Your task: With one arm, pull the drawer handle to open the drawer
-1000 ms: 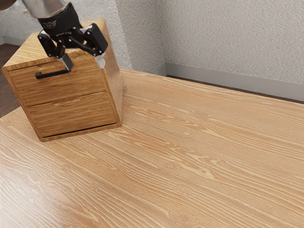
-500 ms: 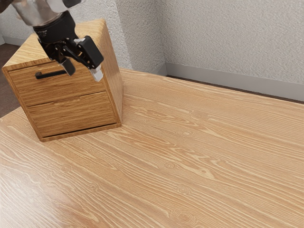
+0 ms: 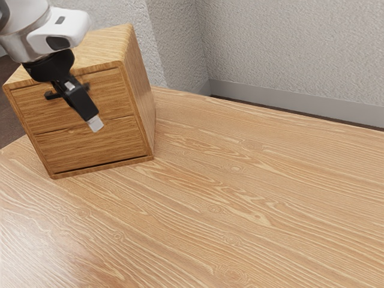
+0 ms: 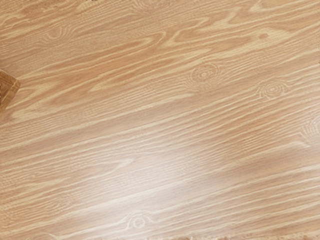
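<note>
A small wooden cabinet with two drawer fronts stands at the exterior view's left on the table. The top drawer sits flush with the cabinet face, and the short end of its black bar handle shows beside my hand. My black gripper hangs in front of the top drawer, slanting down toward the lower drawer and covering most of the handle. Seen edge-on, its opening is hidden. A corner of the cabinet shows in the wrist view.
The wide wooden table stretches to the exterior view's right and front. A textured wall with a grey baseboard runs behind it. The wrist view looks down on the tabletop.
My hand has come down from the cabinet's top edge, moved toward the exterior view's left and turned, so it now hangs edge-on over the handle. The drawer front has not moved.
</note>
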`<state>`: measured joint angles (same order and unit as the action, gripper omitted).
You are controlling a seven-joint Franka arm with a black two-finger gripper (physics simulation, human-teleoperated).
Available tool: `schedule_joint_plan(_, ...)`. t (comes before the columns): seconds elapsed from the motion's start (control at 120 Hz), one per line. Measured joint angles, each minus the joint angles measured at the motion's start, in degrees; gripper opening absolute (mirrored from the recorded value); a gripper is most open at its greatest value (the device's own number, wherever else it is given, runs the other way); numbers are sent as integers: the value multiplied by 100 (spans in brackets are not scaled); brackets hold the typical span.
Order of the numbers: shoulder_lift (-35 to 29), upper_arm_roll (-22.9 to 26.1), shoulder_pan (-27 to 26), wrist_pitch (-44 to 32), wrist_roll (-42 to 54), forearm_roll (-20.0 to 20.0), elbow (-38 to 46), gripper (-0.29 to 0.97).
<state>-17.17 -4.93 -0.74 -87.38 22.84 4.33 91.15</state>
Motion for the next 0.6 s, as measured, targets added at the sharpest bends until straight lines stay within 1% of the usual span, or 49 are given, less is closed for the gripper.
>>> schedule_joint_plan(0.058, -123, -15, 0, -20, 375, 68, 93, 68)
schedule_joint_plan(0.15, -204, -33, -4, -251, 1076, 140, 304, 68)
schedule_joint_plan(0.25, -73, -278, 2, -441, 1871, 167, 309, 68)
schedule_joint_plan(0.3, 62, -445, 1, -505, 2246, 180, 251, 68)
schedule_joint_plan(0.375, 166, -851, 8, -570, 2762, 197, 163, 68)
schedule_joint_plan(0.533, 377, -1263, -1, -667, 3664, 288, -78, 68)
schedule_joint_plan(0.6, 406, -1633, -2, -693, 4015, 319, -134, 68)
